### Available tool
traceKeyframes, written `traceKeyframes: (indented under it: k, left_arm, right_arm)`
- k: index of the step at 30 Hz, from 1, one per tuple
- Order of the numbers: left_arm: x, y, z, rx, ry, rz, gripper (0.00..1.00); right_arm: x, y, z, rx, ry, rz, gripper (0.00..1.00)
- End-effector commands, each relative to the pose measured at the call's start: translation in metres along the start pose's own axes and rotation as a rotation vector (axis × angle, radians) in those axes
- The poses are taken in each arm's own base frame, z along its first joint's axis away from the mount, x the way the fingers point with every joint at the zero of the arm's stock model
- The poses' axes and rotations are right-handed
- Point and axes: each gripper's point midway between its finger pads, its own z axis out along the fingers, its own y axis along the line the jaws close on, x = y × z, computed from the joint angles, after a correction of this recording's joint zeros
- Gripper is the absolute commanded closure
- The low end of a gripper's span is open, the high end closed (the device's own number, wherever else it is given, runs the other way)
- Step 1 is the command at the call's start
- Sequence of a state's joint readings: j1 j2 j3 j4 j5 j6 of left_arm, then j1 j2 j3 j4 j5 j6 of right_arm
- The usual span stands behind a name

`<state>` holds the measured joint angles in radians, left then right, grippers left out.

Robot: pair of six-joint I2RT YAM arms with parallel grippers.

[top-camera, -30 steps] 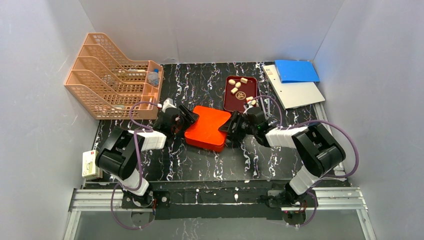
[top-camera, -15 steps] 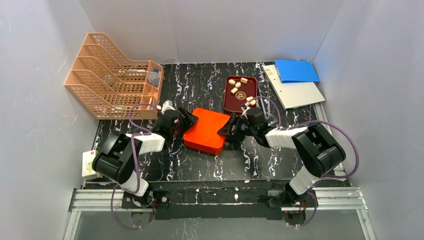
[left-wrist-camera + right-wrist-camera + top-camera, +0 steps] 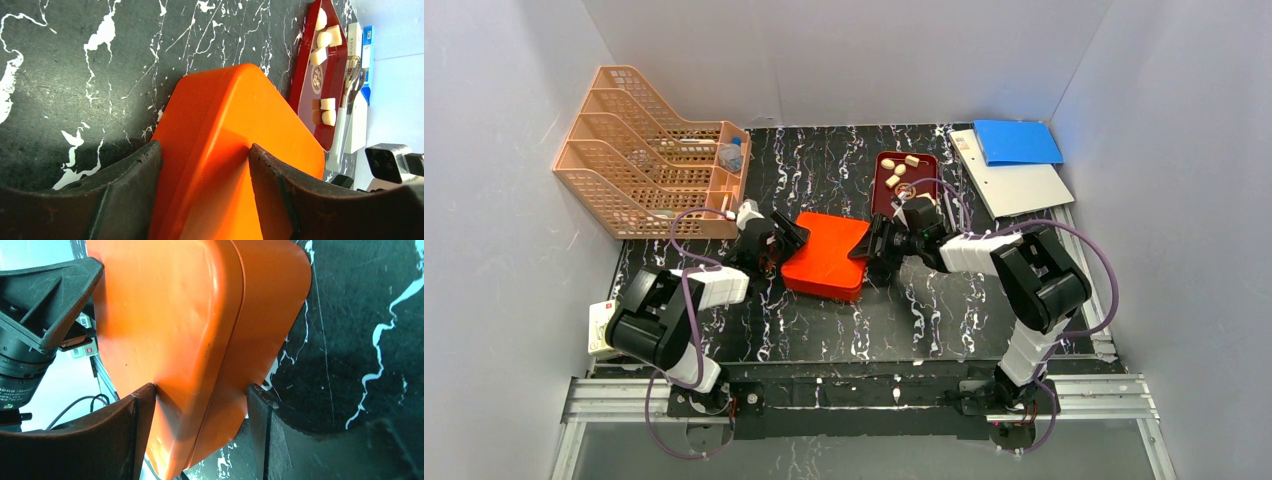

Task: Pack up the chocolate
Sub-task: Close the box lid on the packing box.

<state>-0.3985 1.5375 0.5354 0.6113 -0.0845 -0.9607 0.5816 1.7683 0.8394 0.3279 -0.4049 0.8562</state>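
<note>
I hold the orange box (image 3: pixel 829 255) from both sides. My left gripper (image 3: pixel 204 149) is clamped on its left end, with both fingers pressed against it. My right gripper (image 3: pixel 200 390) squeezes the right end the same way. The box is over the middle of the black table (image 3: pixel 844 165); I cannot tell if it rests there. The chocolate (image 3: pixel 898 170) lies in small pale pieces in the dark red tray (image 3: pixel 892 200), just behind the box.
</note>
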Motion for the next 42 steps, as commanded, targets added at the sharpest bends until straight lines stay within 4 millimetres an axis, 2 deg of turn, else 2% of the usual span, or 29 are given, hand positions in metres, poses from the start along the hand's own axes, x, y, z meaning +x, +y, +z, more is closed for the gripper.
traceKeyframes:
  k: [1,10,17,26,27,28,29,33,34,42]
  left_arm:
    - [0.073,0.027,-0.025,-0.055,0.294,0.030,0.41]
    - [0.074,0.027,-0.034,-0.042,0.295,0.015,0.41]
    - [0.069,0.024,-0.039,-0.037,0.284,0.023,0.40]
    - [0.062,0.014,-0.041,-0.020,0.273,0.031,0.39]
    - [0.062,0.014,-0.042,-0.018,0.272,0.031,0.39]
    - [0.062,0.014,-0.042,-0.019,0.271,0.030,0.39]
    - [0.061,0.013,-0.043,-0.017,0.269,0.032,0.39]
    - [0.058,0.012,-0.045,-0.020,0.267,0.041,0.36]
    - [0.057,0.012,-0.045,-0.022,0.264,0.043,0.35]
    - [0.049,0.010,-0.047,-0.027,0.248,0.059,0.33]
  right_arm:
    - [-0.009,-0.021,0.019,0.091,-0.016,-0.040,0.28]
    - [-0.030,-0.023,0.013,0.111,-0.059,-0.039,0.28]
    - [-0.035,-0.020,0.007,0.107,-0.071,-0.050,0.28]
    - [-0.048,-0.002,-0.009,0.085,-0.105,-0.093,0.27]
    - [-0.048,-0.001,-0.011,0.082,-0.104,-0.094,0.26]
    - [-0.048,0.000,-0.012,0.079,-0.105,-0.094,0.20]
    - [-0.047,0.001,-0.013,0.075,-0.105,-0.096,0.18]
    - [-0.047,0.005,-0.018,0.064,-0.110,-0.102,0.17]
    - [-0.048,0.005,-0.019,0.063,-0.111,-0.102,0.13]
    - [-0.050,0.015,-0.030,0.050,-0.127,-0.121,0.12]
